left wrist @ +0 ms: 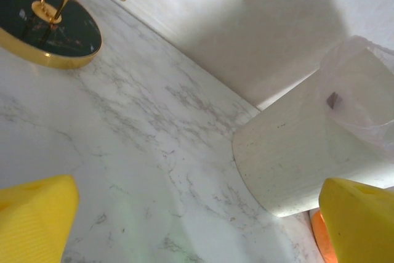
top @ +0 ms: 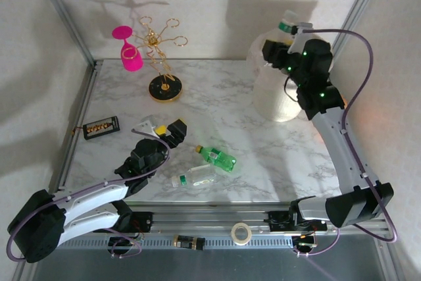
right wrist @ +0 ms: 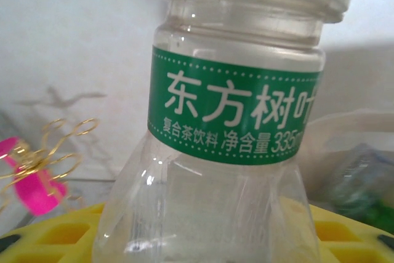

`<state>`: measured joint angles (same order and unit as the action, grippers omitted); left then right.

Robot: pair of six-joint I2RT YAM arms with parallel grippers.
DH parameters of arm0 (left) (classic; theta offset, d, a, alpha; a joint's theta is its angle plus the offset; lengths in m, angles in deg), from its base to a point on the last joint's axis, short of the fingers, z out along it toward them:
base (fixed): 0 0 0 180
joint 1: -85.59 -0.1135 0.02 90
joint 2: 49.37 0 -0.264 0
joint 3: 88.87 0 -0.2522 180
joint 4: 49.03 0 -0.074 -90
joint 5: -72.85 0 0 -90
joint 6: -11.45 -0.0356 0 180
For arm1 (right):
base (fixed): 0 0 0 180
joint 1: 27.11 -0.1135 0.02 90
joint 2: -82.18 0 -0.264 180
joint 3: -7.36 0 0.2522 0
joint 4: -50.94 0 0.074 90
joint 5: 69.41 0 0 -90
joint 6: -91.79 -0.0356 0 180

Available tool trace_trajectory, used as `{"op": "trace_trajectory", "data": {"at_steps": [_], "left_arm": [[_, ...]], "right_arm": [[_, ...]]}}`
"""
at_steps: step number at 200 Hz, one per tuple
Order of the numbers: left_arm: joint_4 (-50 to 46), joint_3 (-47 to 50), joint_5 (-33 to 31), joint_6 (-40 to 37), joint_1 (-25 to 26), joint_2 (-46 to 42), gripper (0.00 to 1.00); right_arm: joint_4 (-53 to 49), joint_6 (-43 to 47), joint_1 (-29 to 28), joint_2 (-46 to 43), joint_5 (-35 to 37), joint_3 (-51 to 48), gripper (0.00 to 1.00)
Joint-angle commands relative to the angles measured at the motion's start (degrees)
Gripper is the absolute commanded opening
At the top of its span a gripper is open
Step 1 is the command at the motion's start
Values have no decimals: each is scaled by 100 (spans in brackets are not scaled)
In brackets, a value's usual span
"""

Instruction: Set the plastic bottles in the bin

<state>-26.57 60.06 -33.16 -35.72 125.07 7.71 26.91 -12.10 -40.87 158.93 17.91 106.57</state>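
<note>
Your right end effector grips a green-labelled bottle above the bin; your left end effector hangs released.

We see a white desk with grey wavy lines like marble. The bin is creamy white. Near us are a green bottle and a clear bottle. The far bottle is clear too, with a green band and white letters. The glass is pink, the stand gold on a black foot, the little box black with gold dots.
</note>
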Motion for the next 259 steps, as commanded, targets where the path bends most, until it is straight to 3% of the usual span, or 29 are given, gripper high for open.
{"op": "trace_trajectory", "data": {"at_steps": [1,51,119,151,174,221,259], "left_arm": [[58,185,215,306,-46,-11,99],[218,282,395,462,-46,136,100],[174,227,380,454,-46,156,100],[132,244,355,467,-46,146,100],[130,244,335,468,-48,137,100],[137,201,301,450,-48,181,100],[139,140,265,417,-55,251,100]], "right_arm": [[-62,-65,407,170,-65,159,44],[312,-553,1205,530,-428,-207,44],[421,-959,1348,1230,-1329,-245,49],[293,-934,1363,1369,-1288,-119,67],[271,-858,1376,1288,-1139,-116,72],[202,-658,1393,873,-698,-55,79],[349,-568,1385,260,-565,-260,79]]}}
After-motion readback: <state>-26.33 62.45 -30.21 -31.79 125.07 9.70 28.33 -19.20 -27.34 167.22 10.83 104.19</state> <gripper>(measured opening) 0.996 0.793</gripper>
